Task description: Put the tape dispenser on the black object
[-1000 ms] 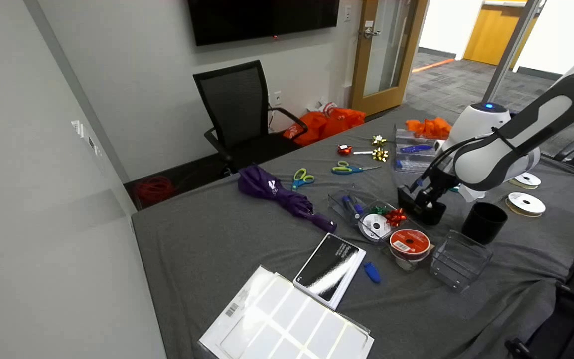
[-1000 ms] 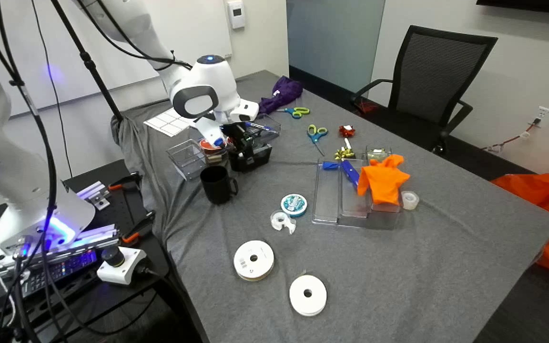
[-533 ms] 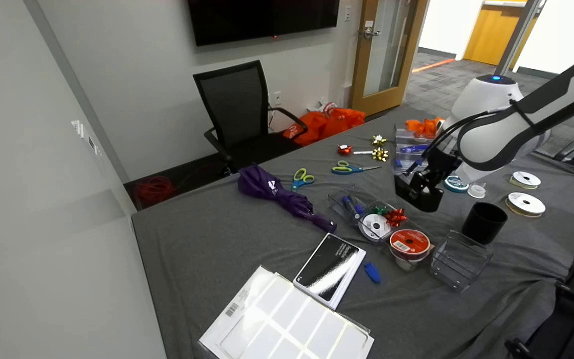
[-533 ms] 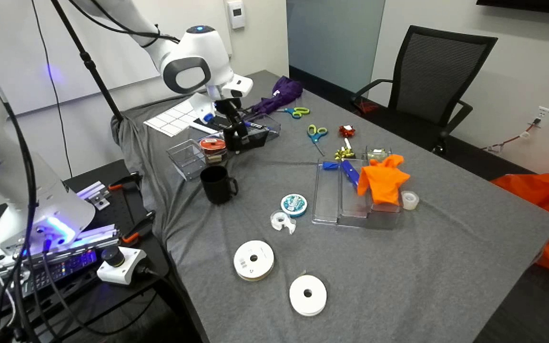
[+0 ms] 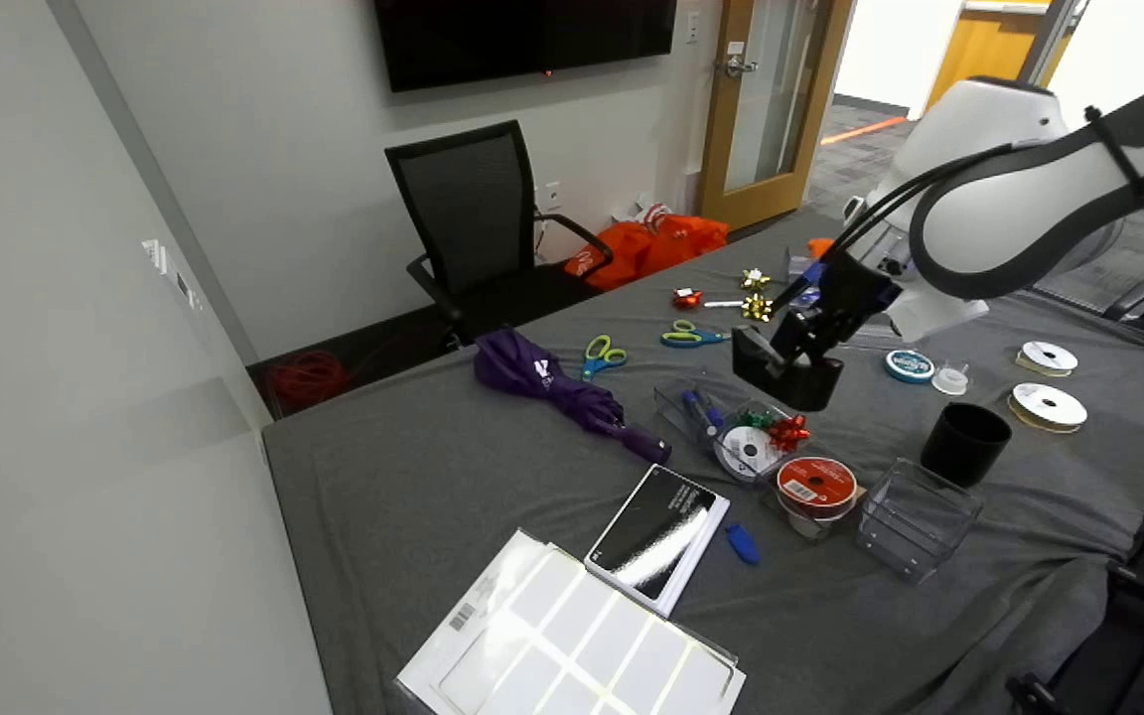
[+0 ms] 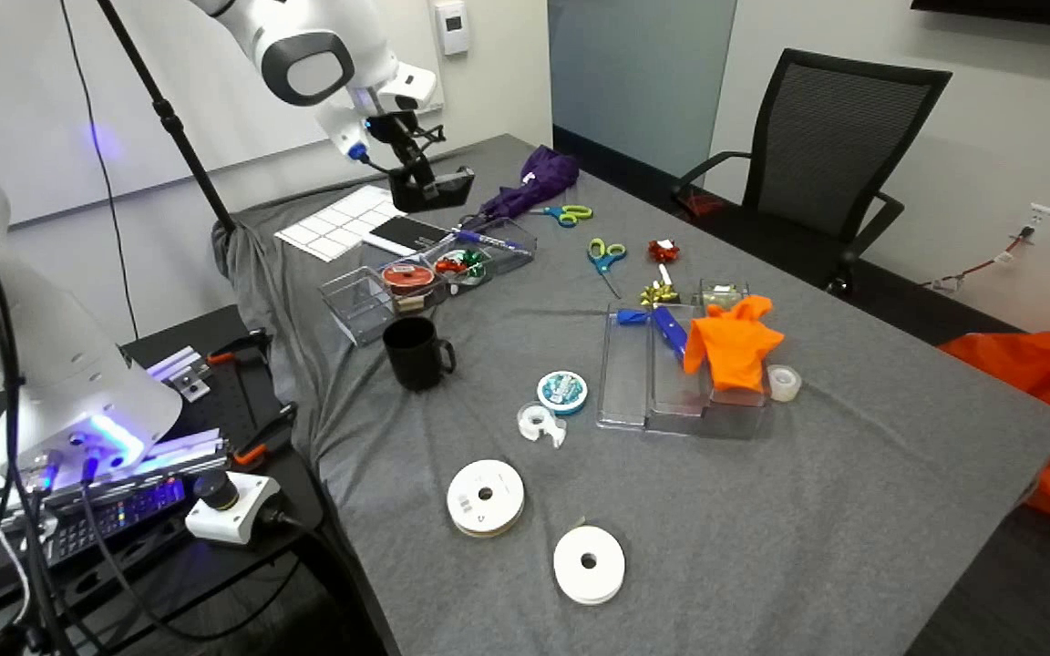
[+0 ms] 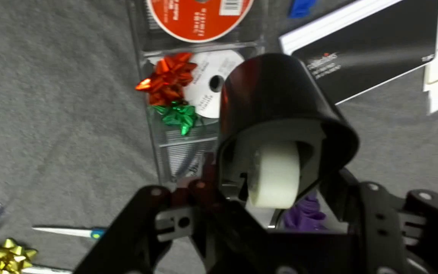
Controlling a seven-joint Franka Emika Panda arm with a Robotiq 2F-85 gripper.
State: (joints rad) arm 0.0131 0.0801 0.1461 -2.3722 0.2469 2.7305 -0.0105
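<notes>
The tray (image 6: 623,392) lies at the mug's (image 6: 413,360) three o'clock (in an exterior view). The tape dispenser (image 6: 440,195) hangs at twelve.

My white-and-grey arm (image 5: 1009,223) bends down to my wrist (image 5: 989,129), black cables (image 5: 860,230) strapped along it; in an exterior view my base (image 6: 78,410) glows blue-white; my black gripper (image 6: 431,184) hangs aloft, slanting downward, in both exterior views; in the wrist view my fingers (image 7: 378,209) stand on either side, held apart by what they grip, my jaws clamped on it, their ends mostly lost in darkness.
</notes>
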